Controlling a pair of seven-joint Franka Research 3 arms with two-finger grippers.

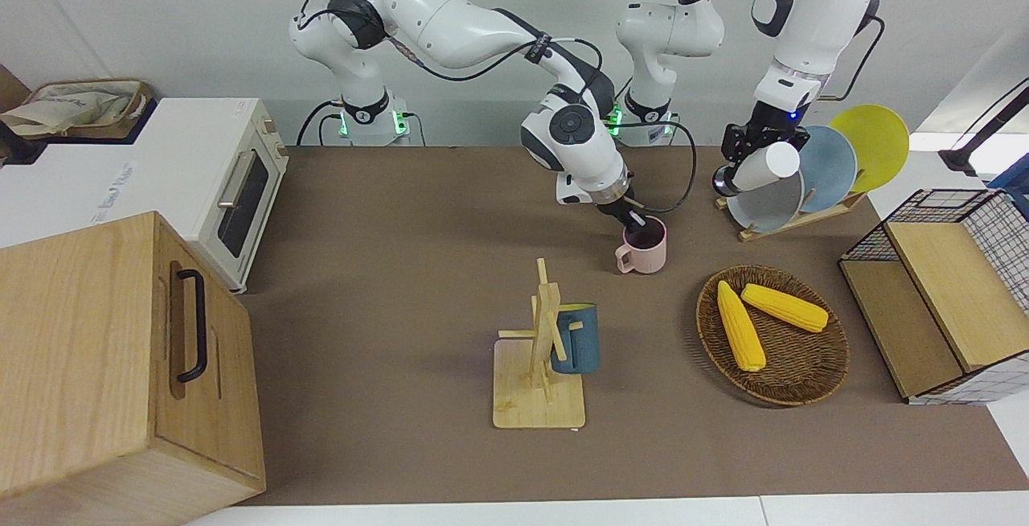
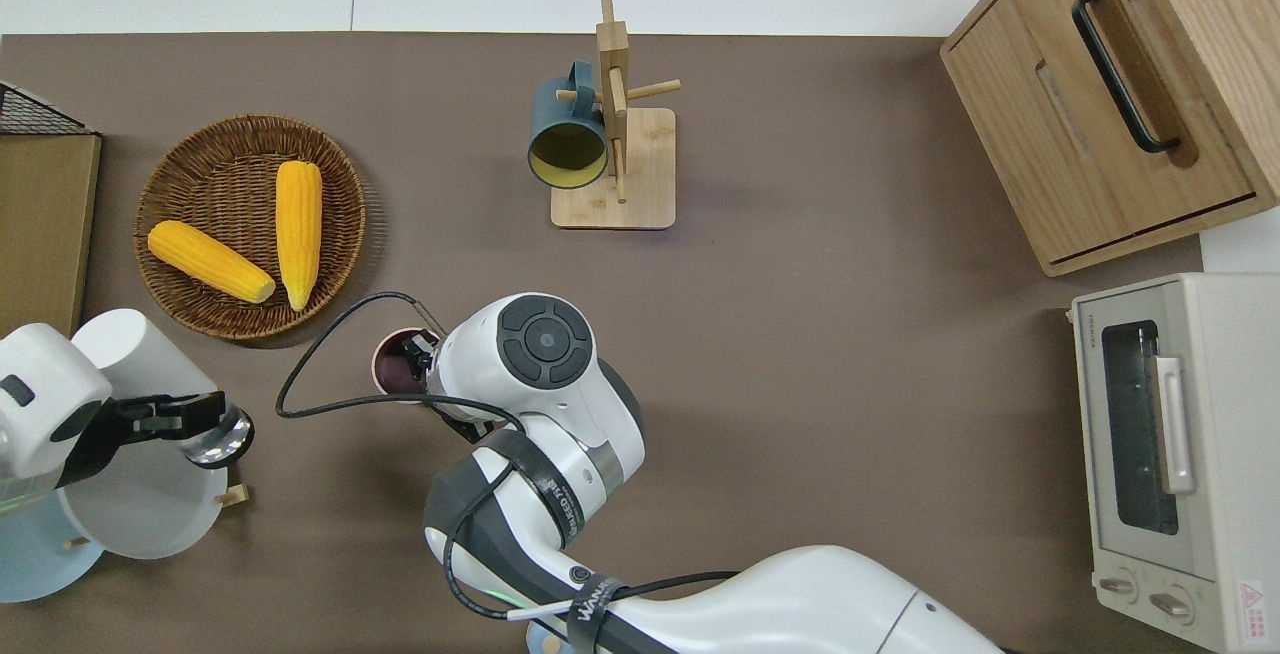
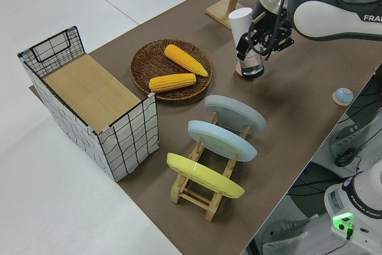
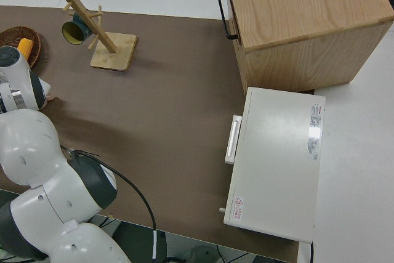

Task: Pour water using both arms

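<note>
Pink mug [image 1: 644, 246] rim pinched by right hand [image 1: 635, 228], left hand [image 1: 744, 158] clamping white bottle [image 1: 765, 166] (arm lettering "FRANKA").

The brown table [image 2: 820, 334] carries a wooden mug stand [image 2: 612, 174] near its middle. Toward the left arm's end from the stand are a basket [image 2: 215, 319] and a plate rack [image 1: 792, 220]. Toward the right arm's end from it are a wooden cabinet [image 2: 1110, 104] and a white oven [image 2: 1180, 454].

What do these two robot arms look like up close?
Both arms are glossy white, rounded segments joined by dark grey joint caps. Black cables loop along the right arm and the left arm. Each ends in a black two-finger gripper, right and left.
</note>
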